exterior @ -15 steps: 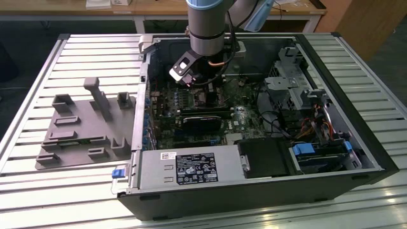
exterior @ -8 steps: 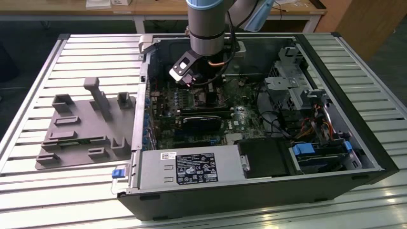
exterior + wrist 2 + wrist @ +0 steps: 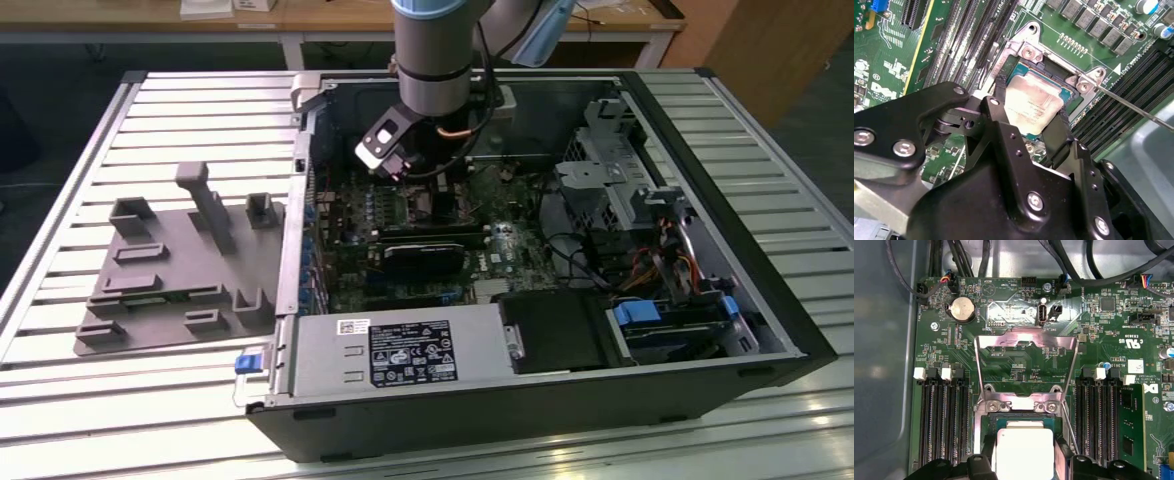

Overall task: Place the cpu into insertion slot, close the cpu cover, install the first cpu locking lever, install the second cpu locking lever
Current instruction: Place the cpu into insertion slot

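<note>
The arm [image 3: 434,50] reaches down into the open computer case [image 3: 534,410], which lies on its side on the slatted metal bench [image 3: 80,420]. Deep inside, the fingers [image 3: 999,97] are closed on the cpu [image 3: 1035,102] — one black finger against each of two opposite edges, the silver-grey square held flat between them. The chip is right at the socket frame [image 3: 1026,50], inside its metal surround; whether it is fully seated or a shade above, I cannot tell.

Beyond the fingertips, in the first wrist view, the cpu cover [image 3: 1024,338] stands swung open, its silvery frame tipped away from the socket, with the green motherboard [image 3: 1134,305] showing through its square opening. A thin wire locking lever [image 3: 1134,106] runs out from a corner of the socket frame, past one finger and away from the chip.

Rows of black memory slots [image 3: 944,425] flank the fingers on both sides. A coin cell battery [image 3: 962,309] sits farther out, past the open cover. Outside the case, well apart from the fingers, a grey moulded fixture [image 3: 174,290] rests on the bench — blocks and posts standing up from its flat base.
</note>
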Controlling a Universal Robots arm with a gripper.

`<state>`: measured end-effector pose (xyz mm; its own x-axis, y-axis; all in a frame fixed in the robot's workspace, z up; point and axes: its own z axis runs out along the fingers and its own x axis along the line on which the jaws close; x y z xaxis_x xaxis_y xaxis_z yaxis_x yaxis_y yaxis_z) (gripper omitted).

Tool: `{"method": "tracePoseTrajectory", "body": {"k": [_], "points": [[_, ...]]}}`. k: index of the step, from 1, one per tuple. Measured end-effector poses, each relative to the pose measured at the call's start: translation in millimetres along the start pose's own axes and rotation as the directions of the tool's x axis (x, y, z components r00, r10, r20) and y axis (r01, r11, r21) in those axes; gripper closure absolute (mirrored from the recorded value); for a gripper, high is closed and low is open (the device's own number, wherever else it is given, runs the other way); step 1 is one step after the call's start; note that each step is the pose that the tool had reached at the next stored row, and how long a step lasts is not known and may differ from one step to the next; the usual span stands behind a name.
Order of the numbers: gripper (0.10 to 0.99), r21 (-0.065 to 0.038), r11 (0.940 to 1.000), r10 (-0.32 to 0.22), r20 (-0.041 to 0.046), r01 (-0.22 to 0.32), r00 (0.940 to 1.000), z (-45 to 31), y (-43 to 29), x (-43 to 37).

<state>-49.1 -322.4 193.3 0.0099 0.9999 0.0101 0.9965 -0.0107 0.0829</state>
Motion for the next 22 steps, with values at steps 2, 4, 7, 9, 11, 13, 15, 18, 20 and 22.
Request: {"method": "tracePoseTrajectory", "body": {"k": [2, 4, 7, 9, 11, 13, 15, 18, 20, 22], "points": [[0.549, 0.0, 1.0, 0.0, -0.0006, 0.0, 1.0, -0.4, -0.1, -0.1], [0.549, 0.0, 1.0, 0.0, -0.003, 0.0, 1.0, -0.5, -0.1, -0.1], [0.549, 0.0, 1.0, 0.0, -0.0044, 0.0, 1.0, -0.3, -0.1, -0.1], [0.549, 0.0, 1.0, 0.0, -0.0043, 0.0, 1.0, -0.3, -0.1, -0.2], [0.549, 0.0, 1.0, 0.0, -0.0044, 0.0, 1.0, -0.1, -0.1, -0.1], [0.549, 0.0, 1.0, 0.0, -0.0045, 0.0, 1.0, 0.1, -0.1, 0.4], [0.549, 0.0, 1.0, 0.0, -0.0044, 0.0, 1.0, 0.1, -0.1, 0.9], [0.549, 0.0, 1.0, 0.0, -0.0044, 0.0, 1.0, 0.2, -0.1, 1.1], [0.549, 0.0, 1.0, 0.0, -0.0045, 0.0, 1.0, 0.6, -0.1, 1.2], [0.549, 0.0, 1.0, 0.0, -0.0043, 0.0, 1.0, 1.0, 0.0, 1.2]]}}
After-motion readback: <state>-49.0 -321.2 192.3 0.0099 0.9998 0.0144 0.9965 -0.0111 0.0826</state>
